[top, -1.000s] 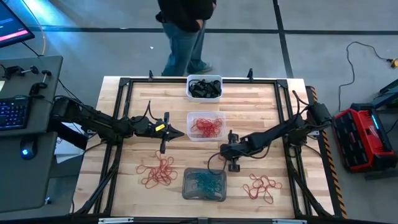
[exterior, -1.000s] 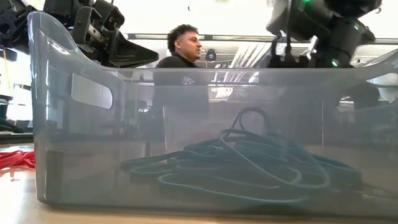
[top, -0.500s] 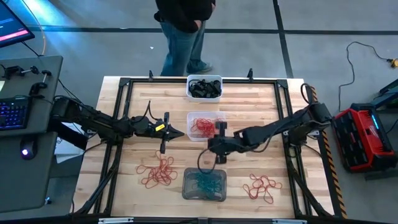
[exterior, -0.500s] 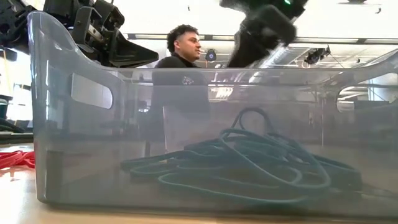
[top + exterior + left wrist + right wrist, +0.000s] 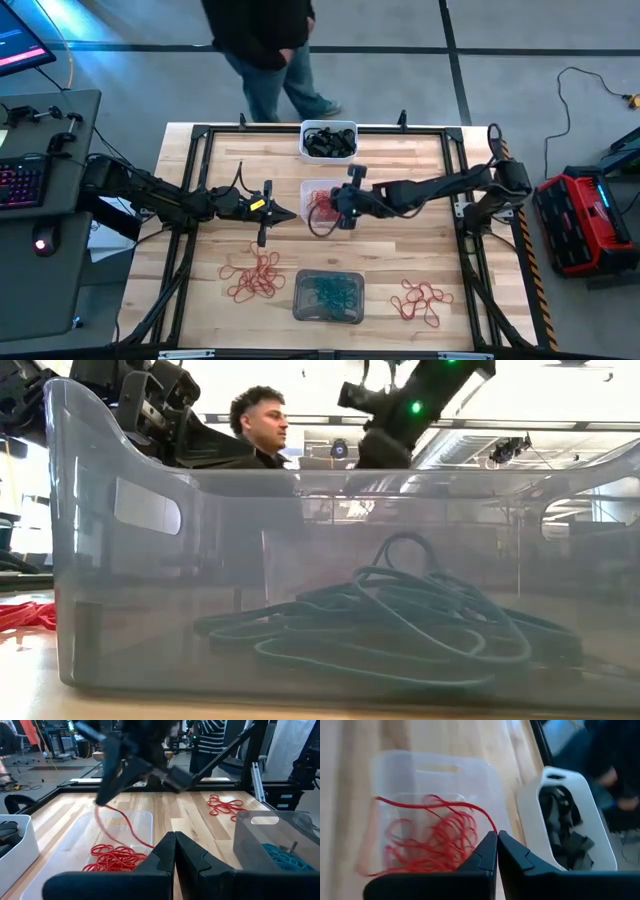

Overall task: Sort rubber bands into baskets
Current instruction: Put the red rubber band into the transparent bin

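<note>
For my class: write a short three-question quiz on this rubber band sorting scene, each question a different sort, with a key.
1. True or false: the right gripper is shut on a thin red rubber band above the clear plastic basket.
2. Which basket holds the black bands? A) opaque white plastic basket B) translucent grey plastic basket C) the clear one
3. Fill in: loose red bands lie in ___ piles on the wooden table.

Key: 1 true; 2 A; 3 two, one pile on the left arm's side, the other pile on the right arm's.

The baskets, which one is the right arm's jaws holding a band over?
The clear basket in the middle of the table, holding red bands. The white basket holds black ones, the grey basket teal.
</note>
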Tool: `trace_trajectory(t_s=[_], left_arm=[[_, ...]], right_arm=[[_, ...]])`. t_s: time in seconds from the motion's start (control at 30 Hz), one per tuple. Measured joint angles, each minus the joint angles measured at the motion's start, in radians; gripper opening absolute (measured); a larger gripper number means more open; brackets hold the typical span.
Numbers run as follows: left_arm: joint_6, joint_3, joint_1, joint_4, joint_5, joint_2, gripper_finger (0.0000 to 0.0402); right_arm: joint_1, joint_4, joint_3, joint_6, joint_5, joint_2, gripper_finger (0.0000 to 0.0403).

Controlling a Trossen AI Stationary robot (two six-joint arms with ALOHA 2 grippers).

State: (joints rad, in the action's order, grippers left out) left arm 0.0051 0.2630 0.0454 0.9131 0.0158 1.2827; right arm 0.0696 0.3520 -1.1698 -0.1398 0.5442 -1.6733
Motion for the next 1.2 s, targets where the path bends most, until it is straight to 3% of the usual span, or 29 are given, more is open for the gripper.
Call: trace_trajectory(t_s=[0.23, 0.63, 0.97, 1.2], left_arm=[[0.015, 0.000, 0.000, 0.000, 0.000, 0.000, 0.0000], [0.018, 0.000, 0.000, 0.000, 0.000, 0.000, 0.0000], [0.007, 0.000, 0.000, 0.000, 0.000, 0.000, 0.0000], [0.007, 0.000, 0.000, 0.003, 0.000, 0.000, 0.0000]], right_arm=[[-0.065, -0.066, 0.046, 0.000, -0.001, 0.000, 0.0000], [-0.069, -0.084, 0.046, -0.030, -0.007, 0.000, 0.0000], [-0.067, -0.064, 0.074, 0.009, -0.212, -0.003, 0.0000], [-0.090, -0.146, 0.135, 0.037, -0.117, -0.018, 0.0000]])
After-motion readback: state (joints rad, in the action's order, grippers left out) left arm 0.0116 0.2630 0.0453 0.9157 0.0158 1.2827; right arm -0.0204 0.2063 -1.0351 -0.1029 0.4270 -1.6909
